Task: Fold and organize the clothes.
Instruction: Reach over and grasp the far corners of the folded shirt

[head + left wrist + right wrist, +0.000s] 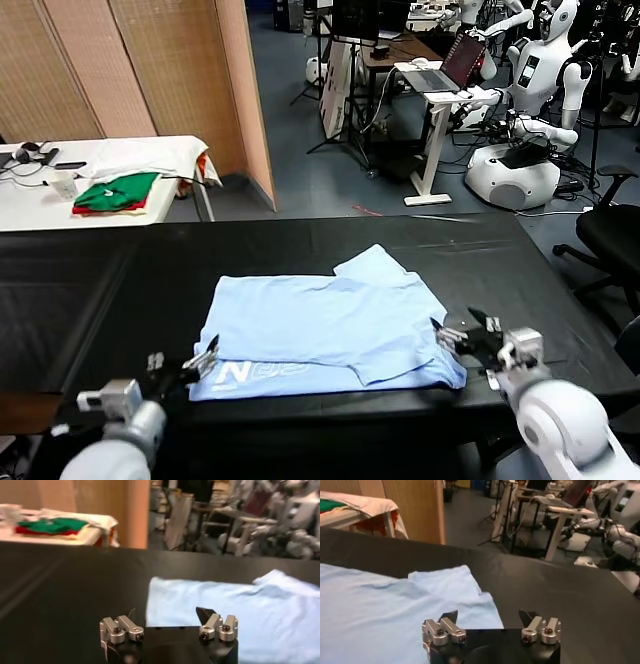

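Both grippers stand wide open and empty: left gripper (200, 362) at the shirt's 7 o'clock corner, right gripper (468, 333) at its 4 o'clock corner. Between them the sky-blue T-shirt (330, 325) lies half-folded on the black surface (130, 290), long axis running 9 to 3 o'clock, equally near both arms.

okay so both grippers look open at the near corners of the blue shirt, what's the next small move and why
Probably draw both arms back from the T-shirt. It lies partly folded on the black table, and the left gripper and right gripper stand open at its near corners, holding nothing, so retreating clears room for the next fold.
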